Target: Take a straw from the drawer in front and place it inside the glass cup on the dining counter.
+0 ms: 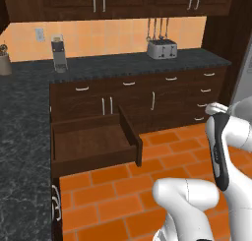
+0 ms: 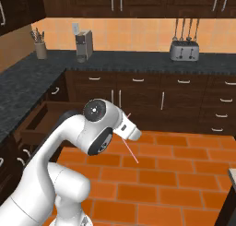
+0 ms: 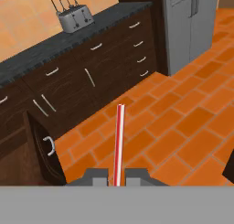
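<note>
**A:** What does the left base view show?

**B:** A kitchen with an orange tiled floor. The drawer (image 1: 93,141) stands pulled out from the dark cabinets under a black speckled counter (image 1: 19,136). Its plain wood interior looks empty from here. A toaster (image 1: 162,49) sits on the far counter. The white arm rises at lower right.

**A:** And the right base view?

**B:** The same drawer (image 2: 39,119) is open at left, partly behind the arm. A thin red-pink line, the straw (image 2: 130,152), slants down past the arm's wrist over the floor tiles. The finger tips are hidden by the arm here.

**A:** The hand view?

**B:** The gripper (image 3: 118,176) sits at the bottom, its two dark tips pressed against the straw (image 3: 119,141) from either side, so it is clamped on it. The straw runs straight away from the hand, above the floor. The drawer front with its pale handle (image 3: 49,145) is at left, and a steel fridge (image 3: 192,22) stands at the far right.

**A:** So how far along is the task?

**B:** I judge the pickup done: the straw is out and held. Still left is carrying it to the dining counter and dropping it in the glass cup.
</note>
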You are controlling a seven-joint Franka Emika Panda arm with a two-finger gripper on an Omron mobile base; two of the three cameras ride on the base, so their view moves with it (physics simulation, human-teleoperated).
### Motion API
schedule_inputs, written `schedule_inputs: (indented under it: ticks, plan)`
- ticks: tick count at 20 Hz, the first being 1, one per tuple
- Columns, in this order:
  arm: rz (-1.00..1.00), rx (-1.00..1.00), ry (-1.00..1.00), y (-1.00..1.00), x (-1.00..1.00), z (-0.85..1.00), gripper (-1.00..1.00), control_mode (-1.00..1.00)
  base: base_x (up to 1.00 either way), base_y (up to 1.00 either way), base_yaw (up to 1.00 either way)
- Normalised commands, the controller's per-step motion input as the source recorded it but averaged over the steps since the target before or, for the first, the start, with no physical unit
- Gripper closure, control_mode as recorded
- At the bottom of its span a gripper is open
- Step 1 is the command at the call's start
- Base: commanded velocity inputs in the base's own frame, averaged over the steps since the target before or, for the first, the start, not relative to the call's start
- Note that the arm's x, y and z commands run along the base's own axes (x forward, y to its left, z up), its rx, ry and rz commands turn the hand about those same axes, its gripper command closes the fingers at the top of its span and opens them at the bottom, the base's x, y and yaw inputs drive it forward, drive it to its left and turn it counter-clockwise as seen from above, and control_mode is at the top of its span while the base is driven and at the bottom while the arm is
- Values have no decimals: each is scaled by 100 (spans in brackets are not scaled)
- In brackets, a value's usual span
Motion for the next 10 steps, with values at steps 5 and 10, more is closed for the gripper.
schedule_inputs:
  ticks: [5, 10]
  plan:
    - [0, 0, 0, 0, 0, 0, 100, 100, -17, -28, -61]
    - [0, 0, 0, 0, 0, 0, 100, 100, -2, -36, -54]
